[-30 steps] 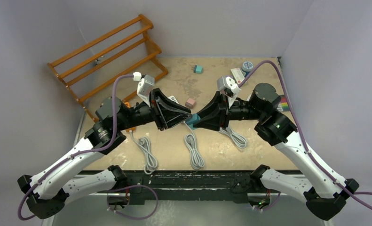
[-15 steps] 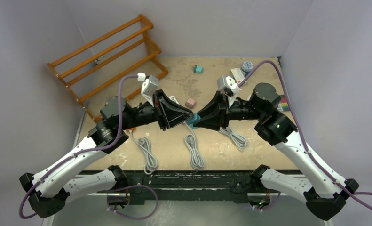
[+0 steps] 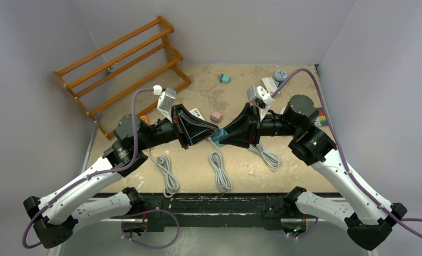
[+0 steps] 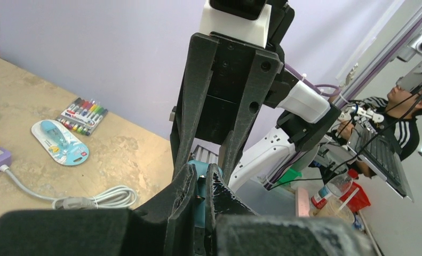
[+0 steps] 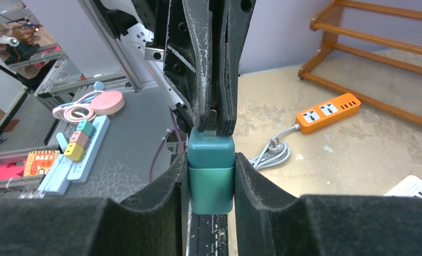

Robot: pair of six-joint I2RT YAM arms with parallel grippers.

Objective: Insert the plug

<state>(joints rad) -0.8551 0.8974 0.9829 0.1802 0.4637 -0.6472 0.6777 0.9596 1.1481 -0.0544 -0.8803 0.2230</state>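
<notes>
A teal plug block (image 5: 211,170), dark teal above and lighter below, sits between the pads of my right gripper (image 5: 211,160), which is shut on its sides. My left gripper (image 4: 200,178) meets it head-on, its fingers (image 5: 198,80) closed on a small metal piece (image 5: 211,114) at the block's end. The teal block (image 4: 199,198) shows in the narrow gap between the left pads. In the top view both grippers, left (image 3: 217,130) and right (image 3: 222,133), meet mid-table with the teal block (image 3: 217,140) between their tips. A grey cable (image 3: 219,170) runs from there towards the near edge.
A wooden rack (image 3: 123,64) stands at the back left. An orange power strip (image 5: 328,109) and two more coiled grey cables (image 3: 168,173) (image 3: 267,154) lie on the table. A pink cube (image 3: 215,116), a teal cube (image 3: 225,78), and markers (image 4: 83,112) lie further back.
My left arm has shifted slightly right and its wrist has turned a little, with its tips still at the teal block. The right arm has not moved.
</notes>
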